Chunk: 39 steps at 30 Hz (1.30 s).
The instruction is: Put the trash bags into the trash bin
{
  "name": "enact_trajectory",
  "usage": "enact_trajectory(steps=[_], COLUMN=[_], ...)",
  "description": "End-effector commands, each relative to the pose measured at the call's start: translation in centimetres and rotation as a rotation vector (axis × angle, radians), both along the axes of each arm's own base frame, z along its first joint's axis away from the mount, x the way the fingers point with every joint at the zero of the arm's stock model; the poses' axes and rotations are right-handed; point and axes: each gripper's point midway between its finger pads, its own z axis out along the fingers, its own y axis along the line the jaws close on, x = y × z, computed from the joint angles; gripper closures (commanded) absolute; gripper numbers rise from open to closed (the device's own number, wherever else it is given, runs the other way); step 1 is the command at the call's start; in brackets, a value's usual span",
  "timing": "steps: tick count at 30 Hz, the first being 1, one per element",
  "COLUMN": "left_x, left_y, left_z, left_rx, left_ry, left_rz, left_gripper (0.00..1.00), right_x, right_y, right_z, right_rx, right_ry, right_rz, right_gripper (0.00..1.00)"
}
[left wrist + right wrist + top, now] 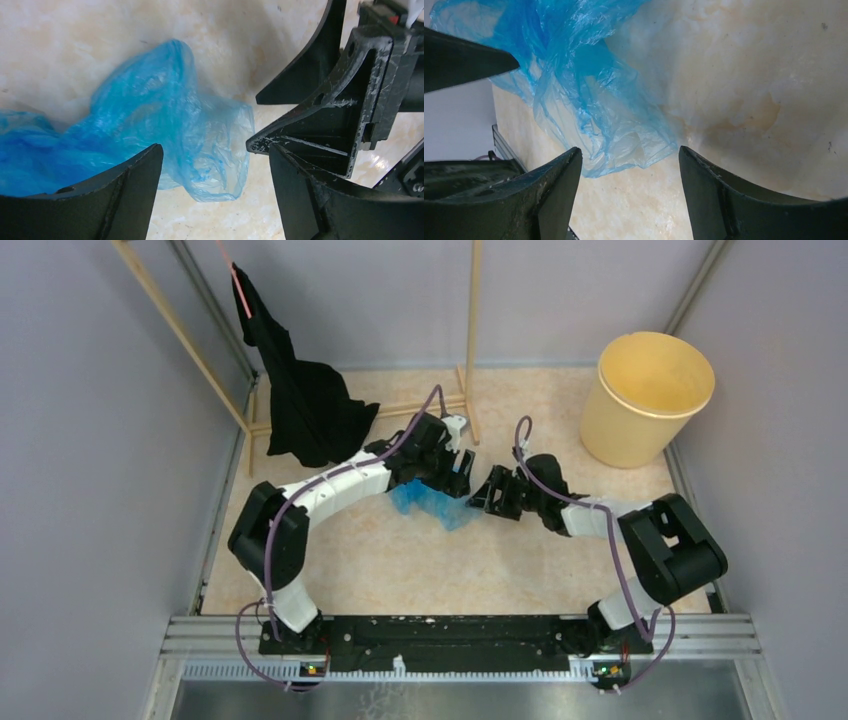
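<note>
The light-blue trash bag point(428, 502) lies crumpled on the table's middle, also in the left wrist view point(160, 125) and the right wrist view point(584, 90). My left gripper point(452, 472) hovers over its far edge, open; the bag's loose end reaches between its jaws point(215, 150) without being pinched. My right gripper point(482, 496) faces it from the right, open, with the bag's tip just ahead of its jaws point(630, 150). The two grippers are close together. The yellow trash bin point(645, 395) stands upright at the far right, with nothing showing inside.
A black cloth point(300, 400) hangs from a wooden rack point(472, 340) at the back left. Grey walls enclose the table on three sides. The right gripper's fingers point(340, 115) fill the right of the left wrist view.
</note>
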Motion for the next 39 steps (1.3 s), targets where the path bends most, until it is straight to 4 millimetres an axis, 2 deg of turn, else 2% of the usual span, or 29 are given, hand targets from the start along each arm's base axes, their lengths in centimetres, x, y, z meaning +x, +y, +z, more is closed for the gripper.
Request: enact_trajectory(steps=[1, 5, 10, 13, 16, 19, 21, 23, 24, 26, 29, 35, 39], left_x=[0.0, 0.8, 1.2, 2.0, 2.3, 1.6, 0.9, 0.9, 1.0, 1.1, 1.3, 1.0, 0.5], left_y=[-0.9, -0.3, 0.4, 1.1, 1.6, 0.8, 0.0, -0.1, 0.0, 0.1, 0.0, 0.2, 1.4], left_z=[0.2, -1.7, -2.3, -2.4, -3.2, -4.0, -4.3, -4.1, -3.9, -3.1, -0.9, 6.2, 9.0], left_rx=[0.071, 0.175, 0.232, 0.267, 0.311, 0.293, 0.262, 0.255, 0.255, 0.248, 0.203, 0.005, -0.075], left_ry=[-0.027, 0.022, 0.022, 0.0, 0.011, 0.055, 0.09, 0.092, 0.085, 0.064, 0.007, -0.23, -0.339], left_rz=[-0.026, 0.016, 0.038, 0.083, 0.094, 0.052, 0.019, 0.017, 0.02, 0.022, 0.021, 0.023, 0.059], left_gripper=[0.18, 0.24, 0.28, 0.42, 0.44, 0.46, 0.52, 0.69, 0.74, 0.83, 1.0, 1.0, 1.0], right_x=[0.5, 0.3, -0.2, -0.4, -0.5, -0.5, -0.6, -0.8, -1.0, -1.3, -1.5, -2.0, -1.6], right_y=[0.3, -0.5, -1.0, -1.0, -1.0, -1.0, -0.8, -0.8, -0.8, -0.8, -0.6, 0.9, 1.6], right_z=[0.9, 0.9, 0.8, 0.7, 0.8, 1.0, 1.0, 1.0, 0.8, 0.8, 0.9, 1.6, 3.4], right_rx=[0.035, -0.007, -0.019, -0.02, -0.022, -0.018, -0.011, -0.007, -0.004, 0.007, 0.032, 0.143, 0.244], right_ry=[-0.061, -0.072, -0.077, -0.069, -0.068, -0.073, -0.068, -0.06, -0.054, -0.05, -0.047, -0.024, -0.047], right_rz=[-0.016, -0.025, -0.033, -0.029, -0.026, -0.022, -0.013, -0.008, -0.008, -0.008, -0.006, 0.034, 0.015], right_gripper=[0.29, 0.29, 0.29, 0.3, 0.31, 0.31, 0.31, 0.31, 0.31, 0.31, 0.31, 0.28, 0.24])
